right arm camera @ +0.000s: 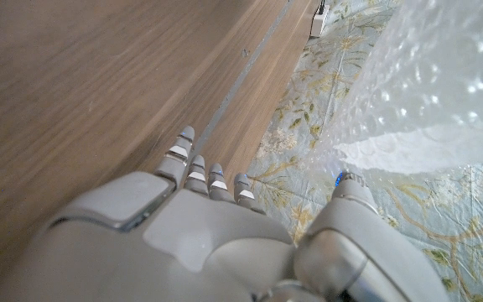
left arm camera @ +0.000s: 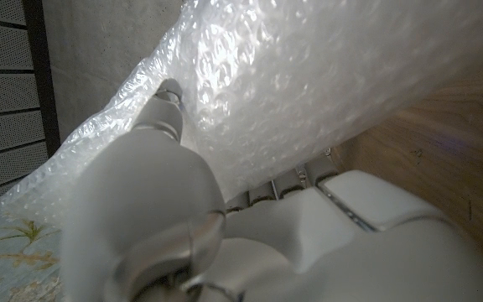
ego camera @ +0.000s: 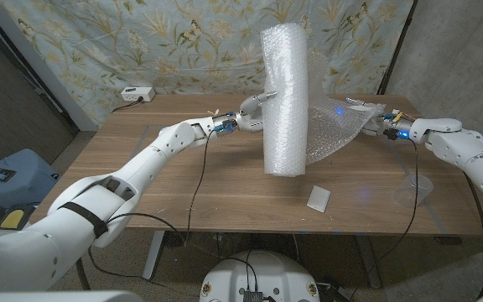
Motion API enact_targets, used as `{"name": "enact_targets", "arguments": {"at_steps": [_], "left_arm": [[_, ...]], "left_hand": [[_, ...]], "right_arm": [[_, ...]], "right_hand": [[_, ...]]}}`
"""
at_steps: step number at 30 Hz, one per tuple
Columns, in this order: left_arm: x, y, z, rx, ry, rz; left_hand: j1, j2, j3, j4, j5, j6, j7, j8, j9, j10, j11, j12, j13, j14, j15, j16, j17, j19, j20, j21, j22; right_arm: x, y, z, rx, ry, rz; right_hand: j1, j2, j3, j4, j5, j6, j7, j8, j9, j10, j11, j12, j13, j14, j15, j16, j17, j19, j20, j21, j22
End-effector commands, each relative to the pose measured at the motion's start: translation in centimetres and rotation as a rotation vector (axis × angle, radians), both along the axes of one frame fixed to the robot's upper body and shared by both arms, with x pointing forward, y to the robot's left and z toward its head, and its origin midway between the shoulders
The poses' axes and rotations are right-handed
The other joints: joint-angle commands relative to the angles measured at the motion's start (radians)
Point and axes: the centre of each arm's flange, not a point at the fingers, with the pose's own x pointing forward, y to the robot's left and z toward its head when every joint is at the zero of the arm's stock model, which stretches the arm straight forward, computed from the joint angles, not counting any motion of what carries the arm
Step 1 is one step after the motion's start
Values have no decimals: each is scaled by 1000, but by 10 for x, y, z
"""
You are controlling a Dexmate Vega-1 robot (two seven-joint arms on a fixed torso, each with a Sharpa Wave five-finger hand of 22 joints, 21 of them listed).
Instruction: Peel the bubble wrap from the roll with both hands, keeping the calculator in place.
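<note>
Roll: the bubble wrap roll [ego camera: 285, 99] stands upright mid-table on the wooden table [ego camera: 183, 180].
Loose sheet: a peeled sheet [ego camera: 340, 126] trails from the roll toward the right hand.
Left hand: the left hand [ego camera: 252, 114] presses against the roll's left side, fingers [left arm camera: 168, 105] on the wrap.
Right hand: the right hand [ego camera: 377, 123] is open at the sheet's far edge, its fingers [right arm camera: 198, 166] held together.
Calculator: the calculator [ego camera: 319, 198] lies flat, just in front of the roll, apart from both hands.
</note>
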Motion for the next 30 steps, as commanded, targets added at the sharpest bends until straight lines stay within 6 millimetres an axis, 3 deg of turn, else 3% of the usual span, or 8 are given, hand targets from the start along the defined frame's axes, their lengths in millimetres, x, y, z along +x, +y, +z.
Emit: {"name": "enact_targets", "arguments": {"at_steps": [1, 11, 24, 30], "left_arm": [[12, 9, -17, -7, 63, 20], [24, 7, -24, 3, 96, 13], [25, -5, -12, 26, 69, -6], [25, -7, -11, 27, 67, -2]], "left_hand": [[13, 23, 35, 29, 4, 7, 2, 3, 5, 31, -19, 8, 4, 13, -2, 2, 3, 5, 1, 7, 5], [12, 22, 35, 29, 2, 12, 1, 4, 5, 37, -19, 8, 5, 15, -2, 2, 3, 6, 0, 9, 5], [14, 21, 37, 27, 2, 15, 1, 4, 6, 46, -22, 8, 5, 18, 2, -1, 1, 9, 2, 11, 6], [15, 22, 39, 27, 2, 21, 1, 7, 6, 57, -25, 10, 5, 26, 0, 0, 0, 12, 4, 13, 6]], "right_arm": [[-10, 0, 3, -18, -1, 16], [-20, 13, 10, -37, -9, 35], [-25, 29, 11, -40, 7, 86], [-33, 32, 12, -64, 34, 97]], "right_hand": [[-2, -6, -4, 3, 4, -10, 58, 2, 0, -5, 3, -2, 4, -9, 1, -2, 4, 4, 1, 2, 3], [-5, -8, -7, 3, 5, -10, 64, 2, 0, -6, 3, -2, 4, -8, 2, -2, 4, 8, 5, 3, 3], [-8, -10, -11, 4, 7, -23, 73, -2, 0, -13, 3, -4, 3, -8, 2, -1, 4, 15, 8, 4, 3], [-1, 3, -9, 3, 10, -20, 83, 4, 0, -14, 3, 0, 4, 7, 2, 6, 5, 44, 9, 10, 4]]}}
